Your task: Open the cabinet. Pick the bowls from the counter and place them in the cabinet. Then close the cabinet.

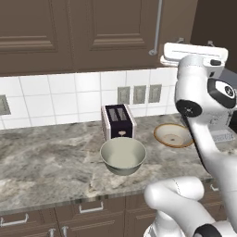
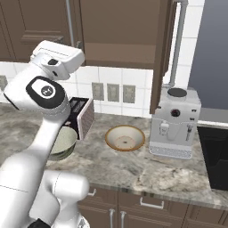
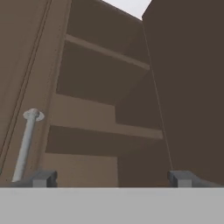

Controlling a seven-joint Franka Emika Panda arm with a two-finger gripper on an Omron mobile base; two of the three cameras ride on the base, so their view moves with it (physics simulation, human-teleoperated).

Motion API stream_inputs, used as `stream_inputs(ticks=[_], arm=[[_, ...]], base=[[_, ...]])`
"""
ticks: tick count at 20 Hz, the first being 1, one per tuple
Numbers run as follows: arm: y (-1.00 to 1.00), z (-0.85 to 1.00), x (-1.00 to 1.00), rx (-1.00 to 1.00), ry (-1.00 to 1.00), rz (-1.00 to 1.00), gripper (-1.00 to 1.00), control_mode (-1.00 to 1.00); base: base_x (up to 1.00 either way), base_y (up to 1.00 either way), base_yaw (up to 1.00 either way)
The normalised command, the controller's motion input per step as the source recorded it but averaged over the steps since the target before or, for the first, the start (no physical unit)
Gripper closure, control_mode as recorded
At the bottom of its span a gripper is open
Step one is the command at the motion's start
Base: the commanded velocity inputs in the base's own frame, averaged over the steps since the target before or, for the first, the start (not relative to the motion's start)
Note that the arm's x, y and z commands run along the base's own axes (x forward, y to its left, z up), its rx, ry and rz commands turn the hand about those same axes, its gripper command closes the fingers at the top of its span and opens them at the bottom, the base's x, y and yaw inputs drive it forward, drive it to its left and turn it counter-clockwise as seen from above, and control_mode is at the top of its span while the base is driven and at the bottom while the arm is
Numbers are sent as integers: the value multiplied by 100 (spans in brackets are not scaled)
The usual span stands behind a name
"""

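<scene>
The dark brown cabinet (image 3: 105, 124) has its right door (image 2: 161, 53) swung out, and bare shelves show inside. Its left door (image 1: 111, 28) is closed, with a silver bar handle (image 3: 26, 144). My gripper (image 3: 112, 179) is raised in front of the opening, open, with nothing between its fingers; the white hand (image 1: 194, 53) is level with the cabinet's lower edge. On the counter (image 1: 46, 162) stands the deep greyish-cream bowl (image 1: 123, 155) (image 2: 62, 141), in front of the toaster. The shallower cream bowl with the orange rim (image 1: 172, 135) (image 2: 125, 137) lies to its right.
A dark toaster (image 1: 118, 120) stands against the tiled wall behind the deep bowl. A silver coffee machine (image 2: 174, 122) sits right of the patterned bowl, below the open door. Drawers with short handles (image 2: 149, 202) run under the counter.
</scene>
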Motion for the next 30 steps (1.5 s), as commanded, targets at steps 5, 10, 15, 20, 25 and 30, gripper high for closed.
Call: stream_inputs(ticks=[5,10,15,20,25,30], arm=[[56,-4,11,10,22,0,-100,-100],[58,-14,30,2,2,1,-100,-100],[33,-12,58,0,0,2,-100,-100],[0,-5,57,0,0,4,-100,-100],[-17,-12,52,0,5,3,-100,-100],[-22,-20,54,0,11,3,-100,-100]], base=[[0,0,0],[0,0,0],[0,0,0],[0,0,0],[0,0,0],[0,0,0]])
